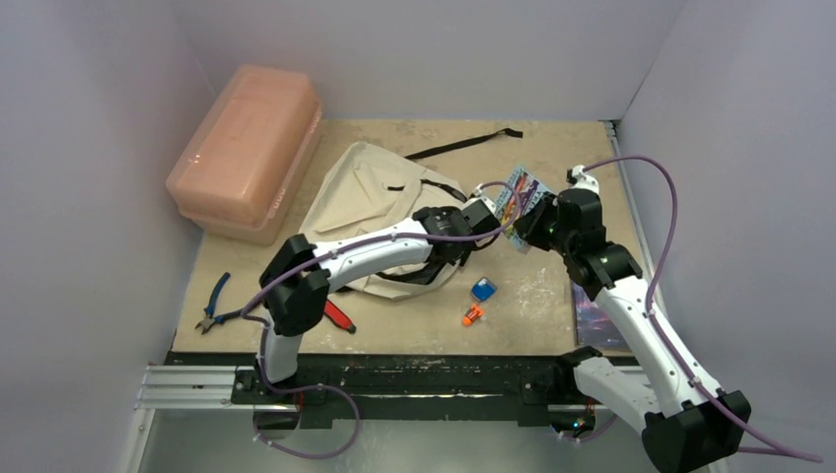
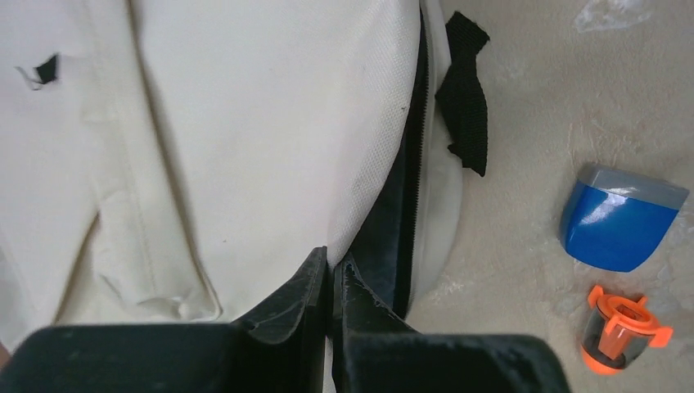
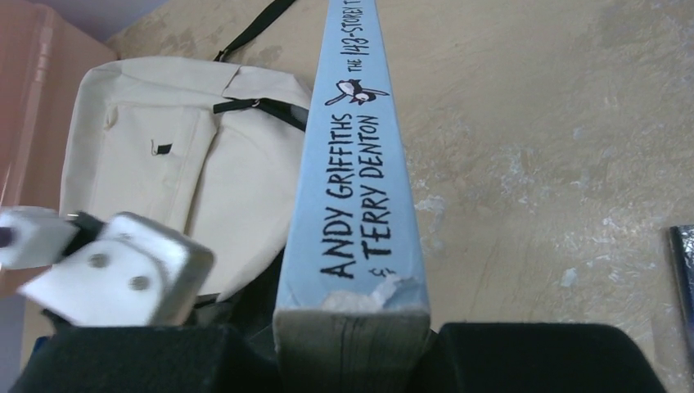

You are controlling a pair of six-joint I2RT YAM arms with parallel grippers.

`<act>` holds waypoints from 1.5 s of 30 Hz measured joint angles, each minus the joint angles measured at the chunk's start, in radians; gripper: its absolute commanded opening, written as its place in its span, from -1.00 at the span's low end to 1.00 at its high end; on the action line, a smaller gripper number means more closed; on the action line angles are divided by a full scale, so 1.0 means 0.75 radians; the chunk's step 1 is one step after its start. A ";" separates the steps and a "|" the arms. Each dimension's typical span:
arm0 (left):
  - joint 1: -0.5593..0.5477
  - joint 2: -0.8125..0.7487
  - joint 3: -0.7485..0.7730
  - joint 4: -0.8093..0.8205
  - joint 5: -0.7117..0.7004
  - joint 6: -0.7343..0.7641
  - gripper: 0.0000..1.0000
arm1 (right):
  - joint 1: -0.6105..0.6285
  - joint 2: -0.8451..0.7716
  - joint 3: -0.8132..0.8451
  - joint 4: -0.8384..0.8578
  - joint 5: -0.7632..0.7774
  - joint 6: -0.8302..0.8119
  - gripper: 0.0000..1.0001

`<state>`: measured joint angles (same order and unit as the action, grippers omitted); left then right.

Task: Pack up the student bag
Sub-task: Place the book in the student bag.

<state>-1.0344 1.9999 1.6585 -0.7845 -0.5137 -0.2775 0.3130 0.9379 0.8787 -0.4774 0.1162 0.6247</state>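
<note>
The beige student bag lies flat on the table, its black-lined zip opening facing right. My left gripper is shut on the fabric edge of that opening; in the left wrist view the two fingers pinch the cream cloth beside the zip. My right gripper is shut on a thick book with a light-blue spine, held just right of the opening. The book's colourful cover shows in the top view. The bag also shows in the right wrist view.
A rigid pink box stands at the back left. A blue sharpener and a small orange piece lie in front of the bag. Blue-handled pliers and a red-handled tool lie near left. Another book lies at the right.
</note>
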 measured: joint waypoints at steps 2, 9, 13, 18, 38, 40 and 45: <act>0.002 -0.073 -0.012 -0.008 -0.024 -0.006 -1.00 | -0.002 0.001 -0.006 0.009 -0.037 0.010 -1.00; 0.112 -0.357 -0.037 -0.022 -0.003 -0.126 -1.00 | -0.002 0.063 -0.065 0.122 -0.292 0.079 -1.00; 0.242 -0.487 -0.119 0.014 0.117 -0.230 -1.00 | -0.003 0.118 -0.144 0.274 -0.524 0.172 -1.00; 0.308 -0.581 -0.219 0.086 0.249 -0.303 -1.00 | -0.002 0.289 -0.243 0.578 -0.830 0.347 -1.00; 0.303 -0.799 -0.317 0.178 0.382 -0.243 -1.00 | 0.117 0.633 -0.301 1.274 -1.098 0.762 -1.00; 0.303 -0.799 -0.316 0.178 0.400 -0.235 -1.00 | 0.158 0.701 -0.300 1.345 -1.046 0.790 -1.00; 0.303 -0.799 -0.311 0.176 0.423 -0.233 -1.00 | 0.264 1.001 -0.202 1.586 -0.885 0.822 -0.75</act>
<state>-0.8074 1.4006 1.4254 -0.6525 -0.1967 -0.4522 0.5114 1.6886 0.7269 0.7124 -0.5476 1.2415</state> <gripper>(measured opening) 0.020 0.243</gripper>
